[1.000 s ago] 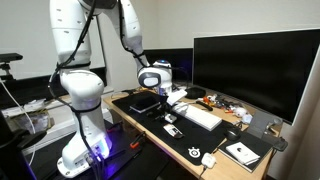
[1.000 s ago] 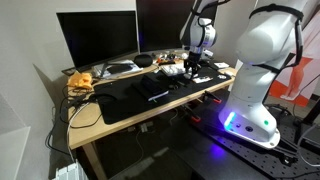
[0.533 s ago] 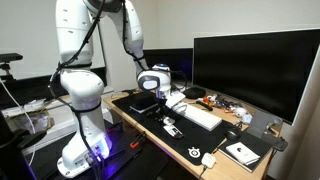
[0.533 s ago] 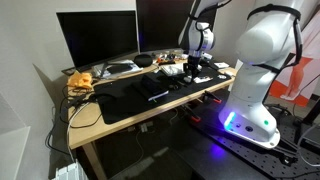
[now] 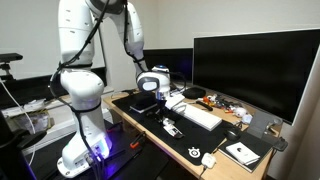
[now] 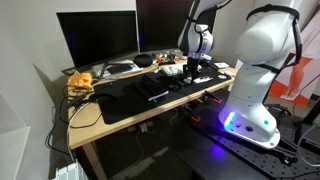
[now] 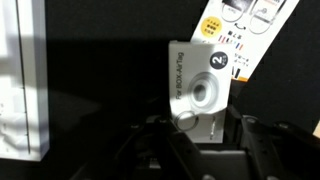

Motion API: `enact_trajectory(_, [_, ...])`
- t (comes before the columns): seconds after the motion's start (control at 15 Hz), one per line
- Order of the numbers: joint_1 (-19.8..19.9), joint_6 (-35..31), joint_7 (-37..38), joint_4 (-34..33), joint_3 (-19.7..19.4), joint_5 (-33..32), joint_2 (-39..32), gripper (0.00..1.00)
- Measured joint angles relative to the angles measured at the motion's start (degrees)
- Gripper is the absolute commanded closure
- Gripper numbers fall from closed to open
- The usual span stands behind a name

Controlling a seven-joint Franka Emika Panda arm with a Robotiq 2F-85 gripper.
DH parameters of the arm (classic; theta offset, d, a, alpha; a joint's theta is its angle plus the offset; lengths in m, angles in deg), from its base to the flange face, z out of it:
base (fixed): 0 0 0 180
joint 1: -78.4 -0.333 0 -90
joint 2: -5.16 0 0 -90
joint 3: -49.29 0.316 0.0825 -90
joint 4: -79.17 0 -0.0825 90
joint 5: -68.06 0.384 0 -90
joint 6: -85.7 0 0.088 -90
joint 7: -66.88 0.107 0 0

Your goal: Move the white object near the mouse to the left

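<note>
In the wrist view a small white box [image 7: 198,92] with a round ring printed on it stands on end between the two fingers of my gripper [image 7: 198,128], which press its lower sides over the black desk mat [image 7: 100,70]. In both exterior views the gripper [image 5: 158,98] [image 6: 190,72] hangs low over the middle part of the mat. The box is too small to make out there. The small black mouse [image 5: 208,158] lies on the end of the mat farther from the robot base, well away from the gripper.
A white keyboard [image 5: 201,117] [image 7: 22,90] lies beside the gripper. A white and yellow packaging card [image 7: 235,35] lies just beyond the box. A large monitor [image 5: 252,68] stands behind, with cluttered items [image 6: 80,82] at the desk's end. The robot base [image 5: 82,120] stands beside the desk.
The gripper has sunk a little and shifted slightly toward the robot-base end of the mat. Nothing else has moved.
</note>
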Motion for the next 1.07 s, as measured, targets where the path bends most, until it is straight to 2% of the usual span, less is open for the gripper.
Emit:
enact_trajectory(0.07, [0.0, 0.0, 0.0, 0.0, 0.0, 0.0, 0.0, 0.73])
enact_trajectory(0.13, [0.0, 0.0, 0.0, 0.0, 0.0, 0.0, 0.0, 0.32])
enact_trajectory(0.2, [0.0, 0.0, 0.0, 0.0, 0.0, 0.0, 0.0, 0.21])
enact_trajectory(0.4, [0.0, 0.0, 0.0, 0.0, 0.0, 0.0, 0.0, 0.02])
enact_trajectory(1.07, [0.9, 0.1, -2.6, 0.0, -1.9, -0.1, 0.9, 0.00])
